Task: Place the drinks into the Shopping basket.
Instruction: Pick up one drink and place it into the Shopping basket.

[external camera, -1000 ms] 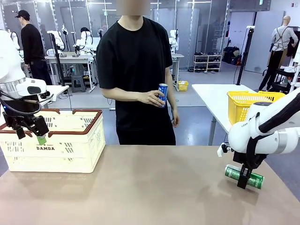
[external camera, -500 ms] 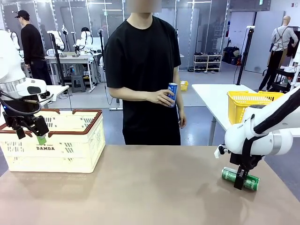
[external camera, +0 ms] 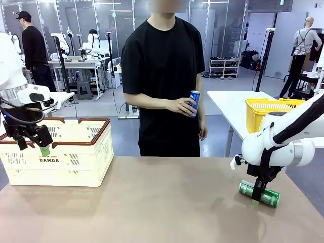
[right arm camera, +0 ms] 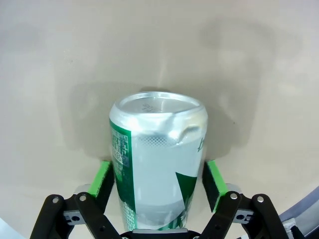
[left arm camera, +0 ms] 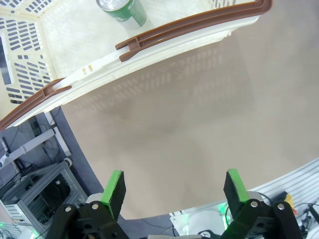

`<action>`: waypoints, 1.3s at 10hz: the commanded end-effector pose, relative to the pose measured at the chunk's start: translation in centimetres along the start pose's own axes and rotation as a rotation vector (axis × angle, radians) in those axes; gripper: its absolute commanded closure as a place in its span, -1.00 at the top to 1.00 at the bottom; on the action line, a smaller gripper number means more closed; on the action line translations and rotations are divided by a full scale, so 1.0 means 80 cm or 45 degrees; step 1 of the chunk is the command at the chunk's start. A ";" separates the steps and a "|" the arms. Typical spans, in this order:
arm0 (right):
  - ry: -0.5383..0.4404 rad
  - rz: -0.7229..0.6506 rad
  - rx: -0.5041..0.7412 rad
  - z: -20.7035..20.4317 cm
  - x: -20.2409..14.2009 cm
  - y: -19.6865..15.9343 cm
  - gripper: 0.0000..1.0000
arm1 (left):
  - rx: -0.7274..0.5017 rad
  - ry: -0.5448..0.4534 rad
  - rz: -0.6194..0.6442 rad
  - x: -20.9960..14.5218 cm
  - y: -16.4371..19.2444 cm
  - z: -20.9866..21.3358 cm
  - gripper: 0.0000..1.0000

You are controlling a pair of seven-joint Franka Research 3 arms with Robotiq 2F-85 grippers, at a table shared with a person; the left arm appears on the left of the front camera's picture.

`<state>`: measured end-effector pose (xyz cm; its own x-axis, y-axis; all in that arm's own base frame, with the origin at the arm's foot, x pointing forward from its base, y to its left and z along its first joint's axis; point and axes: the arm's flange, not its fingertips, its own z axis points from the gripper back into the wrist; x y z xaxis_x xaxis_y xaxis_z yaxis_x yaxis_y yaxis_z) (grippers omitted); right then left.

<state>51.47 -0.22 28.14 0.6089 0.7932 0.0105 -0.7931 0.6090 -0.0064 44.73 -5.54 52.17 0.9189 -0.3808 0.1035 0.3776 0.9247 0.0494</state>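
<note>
1. While the green can [external camera: 271, 197] lies on its side on the table [external camera: 152, 202] near the right edge, well apart from the basket [external camera: 76, 167] at the far left, note the dent below its silver top. A crumpled wall gives you uneven faces to clamp.
2. Your right gripper [external camera: 257, 197] straddles the can from above, with a green pad [right arm camera: 102, 178] just beside each flank. The jaws are open and the pads merely flank it, so treat the can as unsecured.
3. If you lift before the squeeze is firm, the round body will likely roll off or slip out. If you squeeze too hard, the dent may deepen.
4. The carry runs the whole width of the table, and a weak hold could drop the can midway.
5. The person's hand [external camera: 181, 106] is clasped round a blue can [external camera: 195, 103] at the far side. If that hand reaches in as you cross, your paths could meet.
6. The basket already holds a second green can [left arm camera: 123, 11] near one wall, and a drop onto it could knock it over.
7. Your left gripper [left arm camera: 174, 175] hangs by the basket's near rim, jaws spread wide and empty. It could block the right arm's approach.
</note>
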 end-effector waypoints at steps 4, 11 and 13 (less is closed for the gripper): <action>-0.023 -0.035 -0.019 0.032 -0.016 0.012 0.96 | 0.006 -0.008 0.020 0.005 0.000 0.002 1.00; 0.012 -0.054 0.010 0.028 -0.021 0.006 0.96 | 0.006 -0.008 0.020 0.005 0.000 0.002 1.00; 0.011 -0.060 0.011 0.019 -0.020 0.004 0.96 | 0.006 -0.008 0.020 0.005 0.000 0.002 1.00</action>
<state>49.86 -1.16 30.00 0.6249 0.7807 0.0006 -0.7807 0.6249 0.0054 44.74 -5.54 52.17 0.9189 -0.3807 0.1034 0.3776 0.9247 0.0494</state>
